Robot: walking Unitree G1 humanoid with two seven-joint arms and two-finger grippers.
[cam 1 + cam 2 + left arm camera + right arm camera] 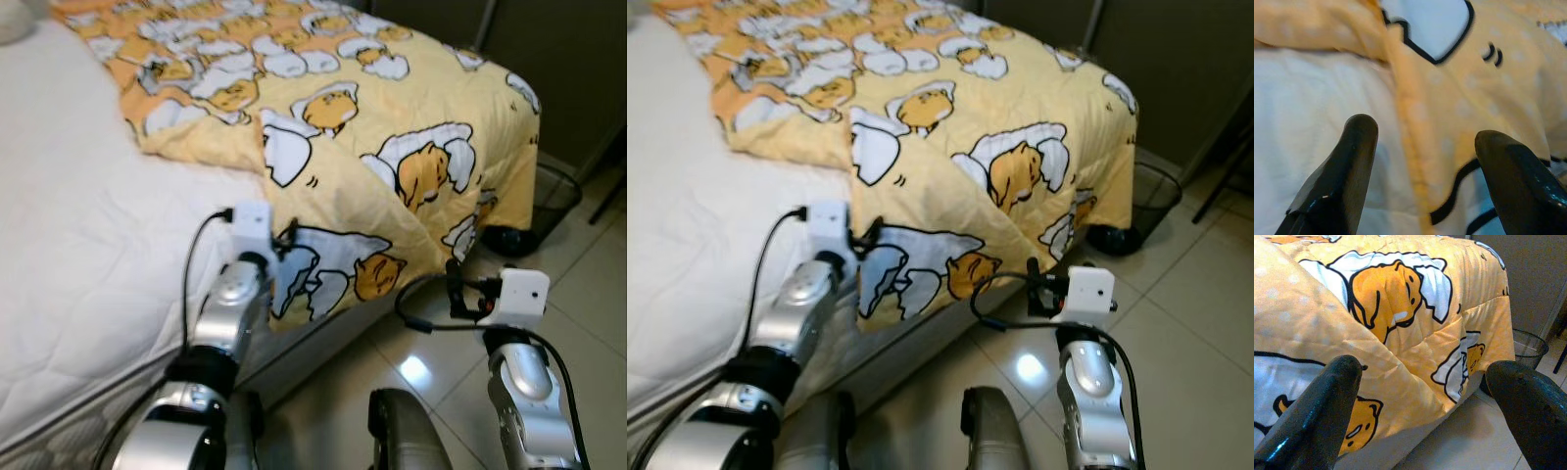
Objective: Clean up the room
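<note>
A yellow quilt (372, 117) printed with cartoon egg figures lies rumpled over the far part of the bed and hangs down its side toward the floor. The white mattress (78, 225) is bare on the left. My left arm (230, 304) reaches over the mattress to the quilt's folded edge. In the left wrist view, my left gripper (1420, 161) is open, and the quilt's hem (1413, 147) runs between its fingers. My right arm (519, 372) is held over the floor beside the bed. My right gripper (1425, 396) is open and faces the hanging quilt (1386, 308), apart from it.
A black wire-mesh bin (549, 201) stands on the glossy tiled floor (578, 284) just past the foot of the bed. Dark cabinet doors (568, 59) line the far wall. Black cables loop off both wrists.
</note>
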